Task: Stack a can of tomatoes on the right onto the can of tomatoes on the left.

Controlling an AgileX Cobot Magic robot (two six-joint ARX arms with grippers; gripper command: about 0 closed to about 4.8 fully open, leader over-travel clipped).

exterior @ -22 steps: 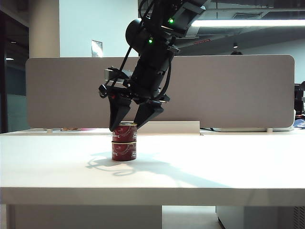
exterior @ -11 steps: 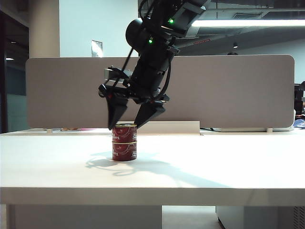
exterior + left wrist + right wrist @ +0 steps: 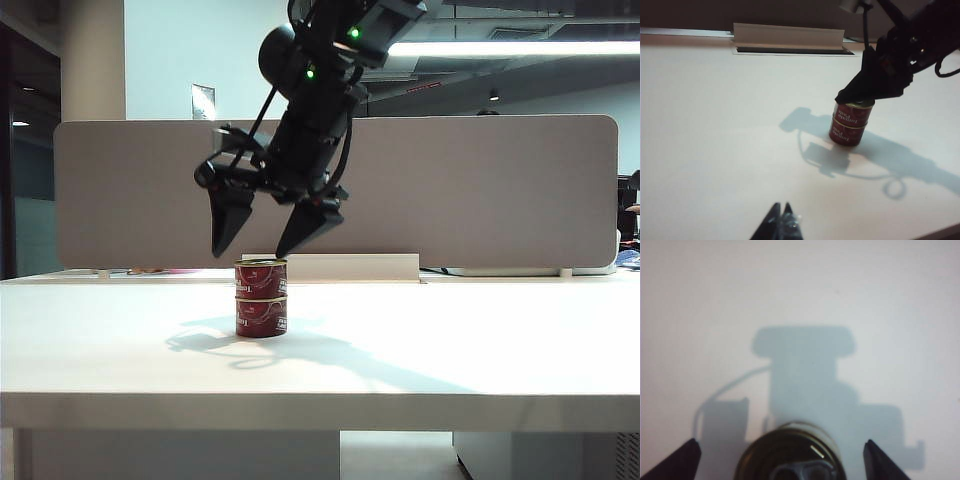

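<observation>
Right pincer [image 3: 262, 250] wide open, above stacked cans [image 3: 261, 298]

Right end effector [image 3: 875, 87] hangs over two stacked tomato cans [image 3: 850, 121] on the table [image 3: 715, 130].

A white table [image 3: 480, 350] spans the foreground. Behind it stands a grey partition panel [image 3: 500, 190], with a pale cable tray [image 3: 788, 35] along the table's far edge. A ceiling light strip [image 3: 520, 48] glows overhead.
</observation>
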